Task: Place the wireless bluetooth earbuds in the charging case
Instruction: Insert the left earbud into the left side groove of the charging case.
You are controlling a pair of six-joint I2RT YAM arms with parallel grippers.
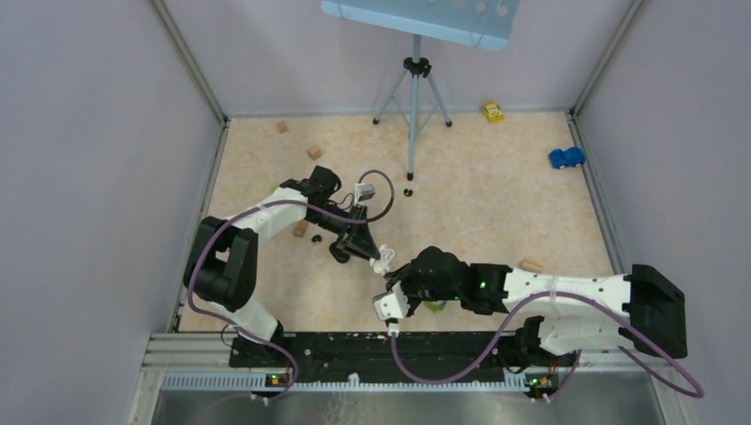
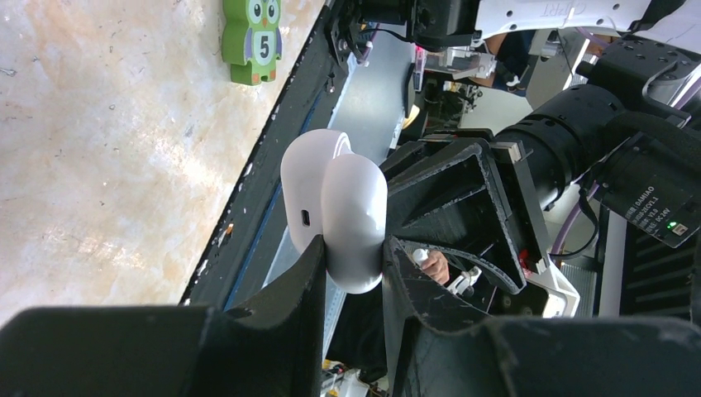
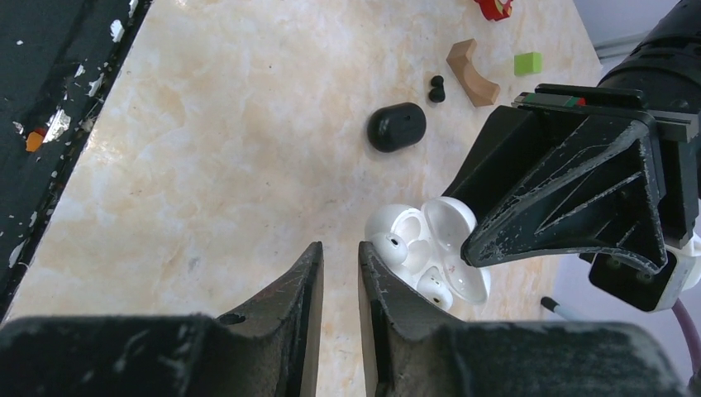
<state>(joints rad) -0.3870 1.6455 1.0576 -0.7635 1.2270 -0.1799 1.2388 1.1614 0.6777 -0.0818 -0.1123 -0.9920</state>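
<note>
Your top view hangs above and behind the arm bases, looking steeply down over the whole bench from afar. Your left wrist view sits tight behind its jaws, facing the near rail and the other arm. Your right wrist view looks low across the bench. All three share the white case mid-bench.

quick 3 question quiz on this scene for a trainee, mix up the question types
1. True or false: the left gripper is clamped on the white charging case.
2. What colour is the other case, lying on the table? A white, B black, C blue.
3. Fill in: the green owl tile shows the number ___.
Key: 1 true; 2 B; 3 5
</note>
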